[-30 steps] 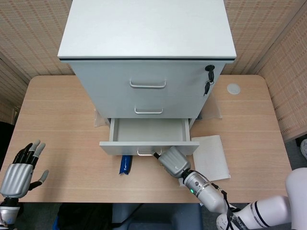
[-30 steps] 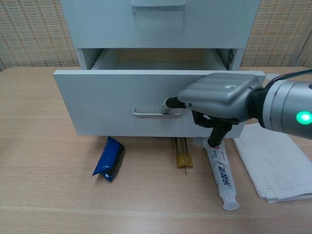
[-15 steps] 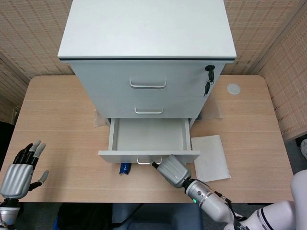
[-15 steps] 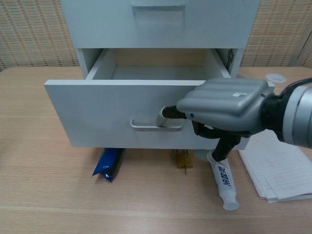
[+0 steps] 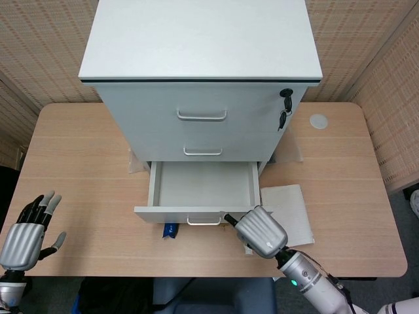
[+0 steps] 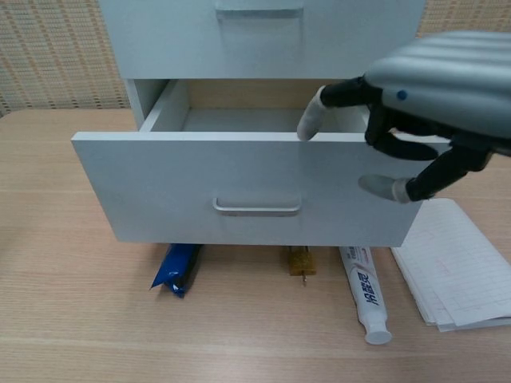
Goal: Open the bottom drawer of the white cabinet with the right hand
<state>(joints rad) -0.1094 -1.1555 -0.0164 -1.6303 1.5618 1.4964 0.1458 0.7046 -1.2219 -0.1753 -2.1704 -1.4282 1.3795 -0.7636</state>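
The white cabinet (image 5: 203, 65) stands at the back of the table. Its bottom drawer (image 5: 203, 186) is pulled out, and the inside looks empty. In the chest view the drawer front (image 6: 160, 191) faces me with its handle (image 6: 257, 207) free. My right hand (image 6: 423, 96) hovers above the drawer's right front corner, off the handle, with fingers apart and nothing in them. From the head view that right hand (image 5: 260, 232) sits just in front of the drawer's right end. My left hand (image 5: 26, 232) is held above the table's near left corner with fingers spread, holding nothing.
Under the drawer front lie a blue packet (image 6: 177, 267), a brass padlock (image 6: 301, 262) and a toothpaste tube (image 6: 364, 295). A stack of paper (image 6: 455, 271) lies to the right. Keys (image 5: 283, 108) hang from the cabinet lock. A white disc (image 5: 319, 121) sits at the back right.
The right hand drew the drawer further out by its handle, then let go and lifted up and to the right. The left hand has not moved.
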